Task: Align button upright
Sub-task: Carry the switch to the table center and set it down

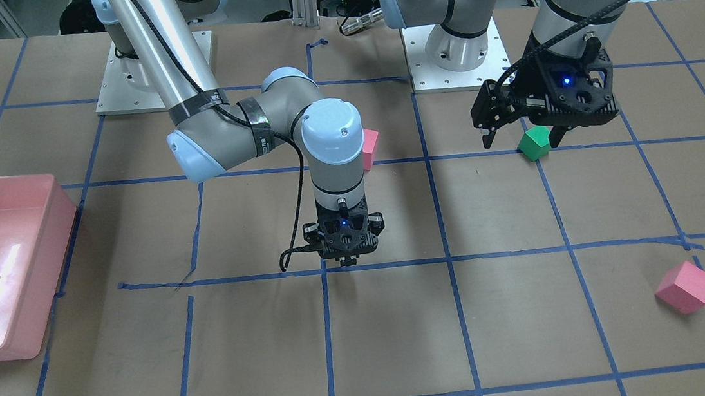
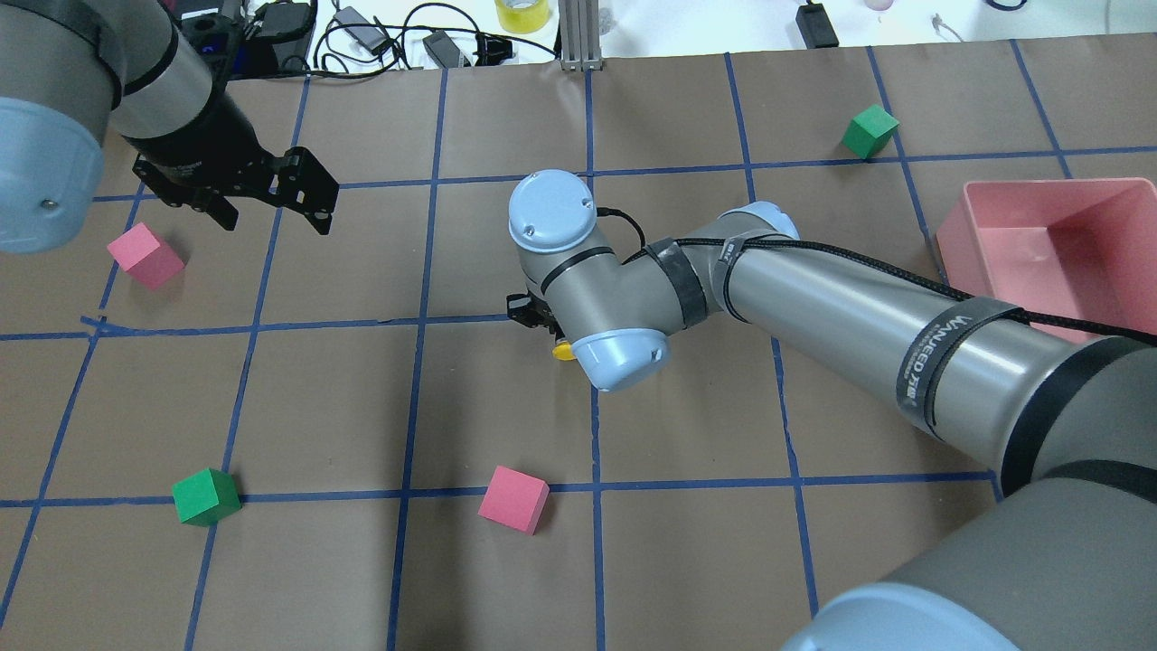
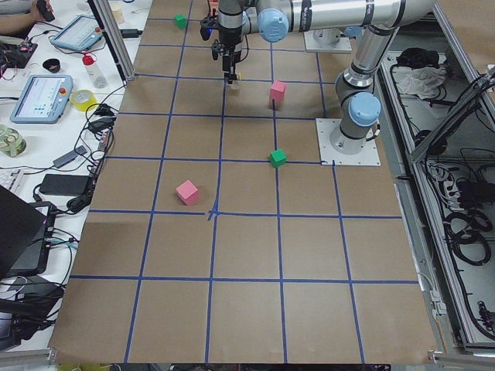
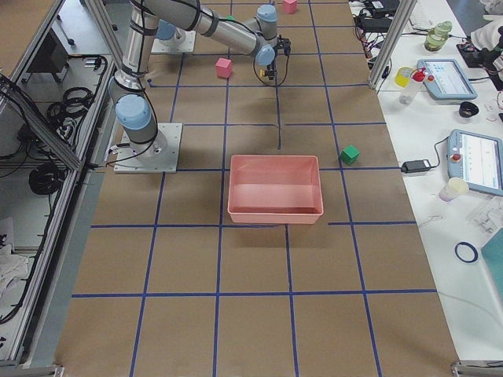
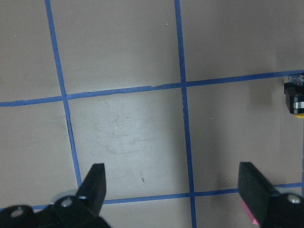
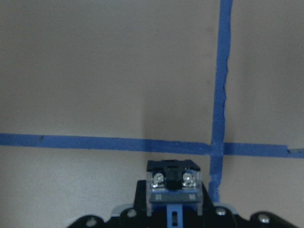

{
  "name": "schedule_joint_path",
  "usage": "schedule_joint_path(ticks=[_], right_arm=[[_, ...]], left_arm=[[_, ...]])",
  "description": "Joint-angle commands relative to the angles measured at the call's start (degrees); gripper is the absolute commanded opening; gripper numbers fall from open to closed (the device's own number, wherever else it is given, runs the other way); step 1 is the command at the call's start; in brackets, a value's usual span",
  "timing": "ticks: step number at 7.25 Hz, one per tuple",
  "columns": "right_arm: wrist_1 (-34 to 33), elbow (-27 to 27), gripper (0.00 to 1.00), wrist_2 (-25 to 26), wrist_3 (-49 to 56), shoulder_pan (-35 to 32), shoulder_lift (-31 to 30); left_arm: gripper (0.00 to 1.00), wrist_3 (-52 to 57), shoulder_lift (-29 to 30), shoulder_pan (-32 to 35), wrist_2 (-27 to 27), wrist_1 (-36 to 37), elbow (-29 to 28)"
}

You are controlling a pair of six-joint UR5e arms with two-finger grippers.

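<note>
Grips tiny push-button switch [image 6: 173, 184], round yellow cap on black-and-grey blocky body, in closed right hand [image 1: 349, 262], cap pointing sideways, low over brown paper-covered counter [image 1: 404, 335] beside blue tape crossing [image 6: 216, 148]. Holds left hand [image 2: 274, 220] spread wide and empty, raised, well apart.

R gripper [image 6: 174, 202] pinching button [image 6: 173, 179], blue tape crossing [image 6: 216, 148] just beside, brown tabletop [image 6: 95, 71]

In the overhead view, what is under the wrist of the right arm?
The button's yellow cap peeks out from the edge of the wrist, with a black part of the right claw beside it. The button's body and the claw's fingertips are covered by that wrist.
</note>
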State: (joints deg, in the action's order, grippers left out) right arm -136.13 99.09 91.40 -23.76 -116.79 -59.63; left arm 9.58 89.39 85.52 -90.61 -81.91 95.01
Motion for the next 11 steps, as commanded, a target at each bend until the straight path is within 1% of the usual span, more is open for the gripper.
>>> schedule_joint_path(ticks=[1,3,4,5,6,7,8,9,10,11], right_arm=[[-0.2,0.5,0.1,0.0,0.0,0.0,0.0],[-0.1,1.5,0.43,-0.1,0.0,0.0,0.0],[-0.1,1.8,0.51,0.0,0.0,0.0,0.0],[-0.2,1.8,0.66,-0.1,0.1,0.0,-0.1],[-0.2,1.6,0.77,-0.1,1.2,0.1,-0.4],[-0.1,0.8,0.9,-0.3,4.7,0.2,-1.9],[0.5,0.5,0.99,0.1,5.5,1.3,-4.9],[5.3,0.5,1.0,-0.1,6.7,4.1,-8.6],[10.8,0.5,1.0,-1.8,10.7,8.8,-12.1],[17.8,0.0,1.0,-4.1,15.5,14.2,-16.5]], left_arm=[[1.0,0.0,0.0,0.0,0.0,0.0,0.0],[1.0,0.0,0.0,0.0,0.1,0.0,0.0],[1.0,0.0,0.0,0.0,0.1,0.0,0.0],[1.0,0.0,0.2,0.0,0.1,0.1,0.0],[1.0,-0.1,0.5,0.0,0.1,0.2,-0.1],[1.0,-0.2,0.6,0.0,0.1,0.3,-0.1],[1.0,-0.7,0.5,0.0,-0.1,0.2,-0.2],[1.0,-1.1,0.4,0.1,-0.1,0.1,-0.1],[1.0,-1.2,0.0,0.5,-0.1,-0.9,-0.1],[1.0,-1.1,-0.4,0.5,-0.2,-1.3,-0.2]])
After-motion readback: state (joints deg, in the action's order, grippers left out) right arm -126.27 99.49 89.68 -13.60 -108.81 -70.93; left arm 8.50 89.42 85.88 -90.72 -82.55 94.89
